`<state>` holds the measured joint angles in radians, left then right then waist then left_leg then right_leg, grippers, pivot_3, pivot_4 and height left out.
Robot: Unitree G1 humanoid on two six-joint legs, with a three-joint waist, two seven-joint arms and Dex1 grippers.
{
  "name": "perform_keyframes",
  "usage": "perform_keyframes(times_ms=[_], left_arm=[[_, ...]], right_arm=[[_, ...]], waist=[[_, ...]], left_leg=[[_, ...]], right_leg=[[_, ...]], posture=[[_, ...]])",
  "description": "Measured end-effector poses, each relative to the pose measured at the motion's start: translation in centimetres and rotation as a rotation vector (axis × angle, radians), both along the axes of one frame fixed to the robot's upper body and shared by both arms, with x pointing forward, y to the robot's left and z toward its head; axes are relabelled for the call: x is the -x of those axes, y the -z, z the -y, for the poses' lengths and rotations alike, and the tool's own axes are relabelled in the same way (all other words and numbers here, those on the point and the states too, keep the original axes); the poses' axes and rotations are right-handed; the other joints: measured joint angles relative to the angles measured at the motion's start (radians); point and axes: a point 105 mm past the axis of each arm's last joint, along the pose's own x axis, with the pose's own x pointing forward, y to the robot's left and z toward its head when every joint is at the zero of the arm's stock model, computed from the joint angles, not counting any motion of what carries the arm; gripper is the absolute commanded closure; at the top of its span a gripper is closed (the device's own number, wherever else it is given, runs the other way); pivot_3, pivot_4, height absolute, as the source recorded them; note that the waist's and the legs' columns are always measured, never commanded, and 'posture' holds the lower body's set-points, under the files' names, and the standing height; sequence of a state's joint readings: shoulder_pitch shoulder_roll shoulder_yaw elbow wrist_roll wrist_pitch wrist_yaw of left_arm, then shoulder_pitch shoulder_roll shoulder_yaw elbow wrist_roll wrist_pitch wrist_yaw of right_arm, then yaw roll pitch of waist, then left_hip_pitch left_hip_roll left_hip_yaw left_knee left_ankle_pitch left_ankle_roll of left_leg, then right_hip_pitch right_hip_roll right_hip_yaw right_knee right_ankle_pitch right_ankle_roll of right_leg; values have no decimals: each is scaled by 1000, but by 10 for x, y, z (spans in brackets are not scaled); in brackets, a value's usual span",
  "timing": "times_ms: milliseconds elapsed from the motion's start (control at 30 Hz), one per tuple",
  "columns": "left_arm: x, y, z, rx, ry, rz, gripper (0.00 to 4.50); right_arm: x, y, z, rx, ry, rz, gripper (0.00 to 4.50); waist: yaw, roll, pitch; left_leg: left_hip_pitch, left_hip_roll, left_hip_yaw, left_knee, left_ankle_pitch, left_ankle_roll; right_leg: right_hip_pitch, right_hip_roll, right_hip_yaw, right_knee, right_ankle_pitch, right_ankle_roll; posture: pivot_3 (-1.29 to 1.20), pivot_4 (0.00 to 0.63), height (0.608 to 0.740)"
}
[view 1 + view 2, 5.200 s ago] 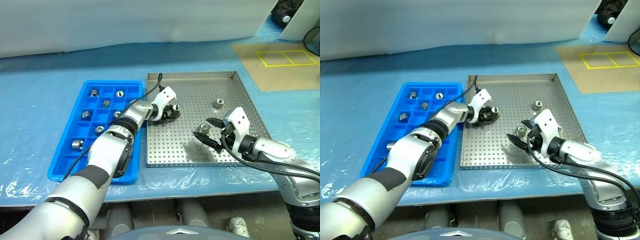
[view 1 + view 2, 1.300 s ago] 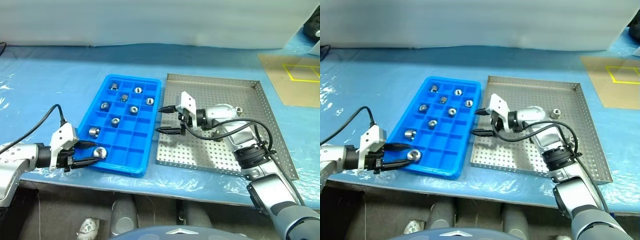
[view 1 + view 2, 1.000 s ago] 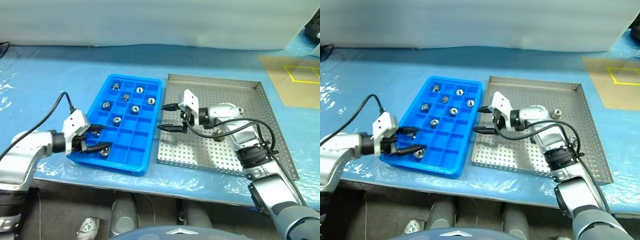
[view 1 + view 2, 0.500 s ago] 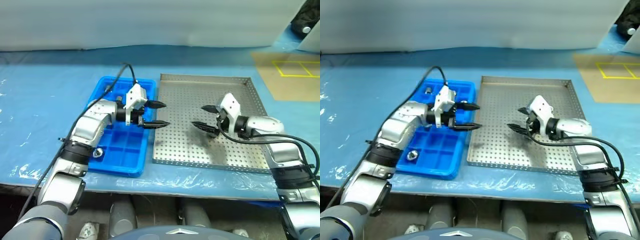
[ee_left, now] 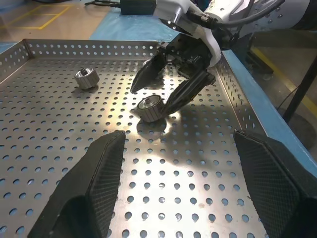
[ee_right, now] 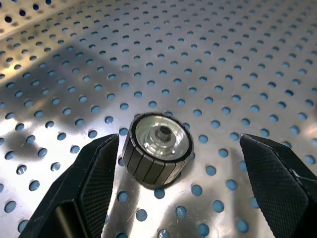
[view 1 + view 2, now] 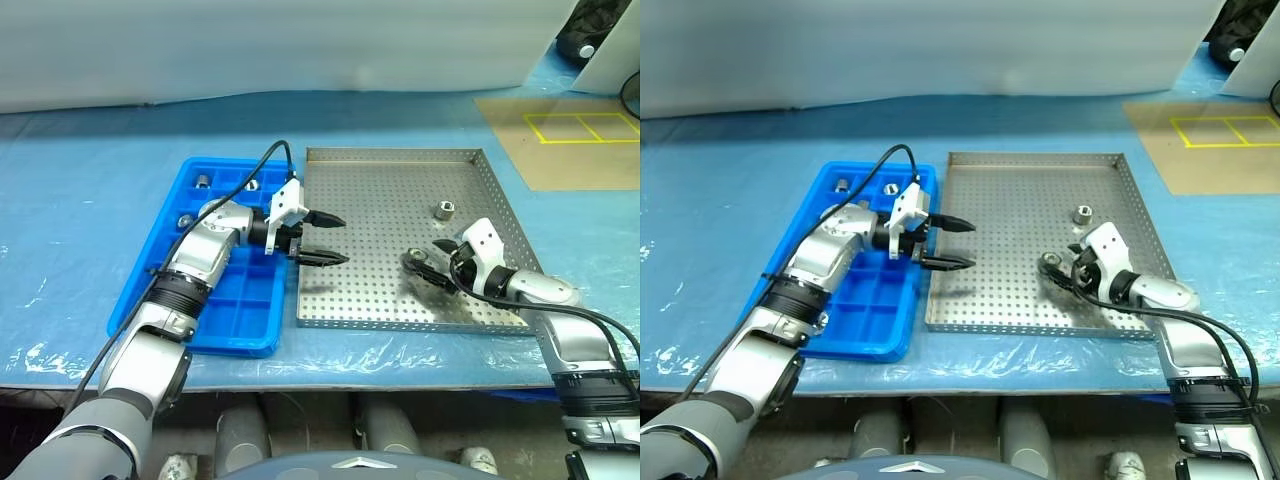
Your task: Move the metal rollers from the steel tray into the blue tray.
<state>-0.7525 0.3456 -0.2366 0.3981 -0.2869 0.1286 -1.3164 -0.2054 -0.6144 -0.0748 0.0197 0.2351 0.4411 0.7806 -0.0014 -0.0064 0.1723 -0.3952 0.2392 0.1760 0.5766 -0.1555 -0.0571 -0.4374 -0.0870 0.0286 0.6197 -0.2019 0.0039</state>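
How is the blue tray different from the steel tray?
The blue tray is bright plastic, split into small square compartments; the steel tray is grey metal with one open floor full of tiny holes. The blue tray is narrower, the steel tray wide and square. Both sit side by side on the table and hold shiny rollers.

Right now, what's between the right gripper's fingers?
One metal roller on the steel tray, between the open right gripper fingers, not yet gripped; right wrist view.

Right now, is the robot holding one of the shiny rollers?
No. The right gripper is open around a metal roller on the steel tray without pinching it. The left gripper is open and empty.
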Motion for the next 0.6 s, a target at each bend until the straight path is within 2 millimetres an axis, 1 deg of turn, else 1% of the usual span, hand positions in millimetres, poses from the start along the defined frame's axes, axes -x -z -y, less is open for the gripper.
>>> perform_keyframes(times_ms=[167,267,333,367,433,533,600], left_arm=[[-1,3,-3,-5,-19,-4,811],[-1,6,-7,-12,-29,-7,759],[-1,5,-7,-14,-32,-3,759],[-1,5,-9,-15,-35,-2,759],[-1,5,-10,-16,-40,-2,759],[-2,5,-13,-22,-48,-2,759],[-1,5,-15,-24,-52,-4,759]], right_arm=[[-6,8,0,23,-9,-7,507],[-11,8,-2,25,-11,7,1100],[-11,9,-3,21,-14,12,1716],[-11,9,-3,18,-16,14,2129],[-11,9,-4,18,-16,17,2684],[-12,9,-5,21,-17,20,2813],[-12,8,-7,15,-26,17,2813]], waist=[[0,0,0],[0,0,0],[0,0,0],[0,0,0],[0,0,0],[-1,0,0],[0,0,0]], left_leg=[[0,0,0,0,-1,1],[0,0,0,0,-1,1],[0,0,0,0,-1,1],[0,0,0,0,-1,1],[0,0,0,0,-1,1],[0,0,0,0,-1,1],[0,0,0,0,-1,1]], right_leg=[[0,0,0,-1,0,0],[1,0,0,-1,0,0],[1,-1,0,-1,0,0],[1,-1,0,-1,0,0],[1,-1,0,-1,0,0],[1,0,0,-1,0,0],[1,0,0,-1,0,0]], posture=[[-288,150,740],[-285,150,740],[-282,150,740],[-282,150,740],[-282,150,740],[-277,150,740],[-272,150,740]])
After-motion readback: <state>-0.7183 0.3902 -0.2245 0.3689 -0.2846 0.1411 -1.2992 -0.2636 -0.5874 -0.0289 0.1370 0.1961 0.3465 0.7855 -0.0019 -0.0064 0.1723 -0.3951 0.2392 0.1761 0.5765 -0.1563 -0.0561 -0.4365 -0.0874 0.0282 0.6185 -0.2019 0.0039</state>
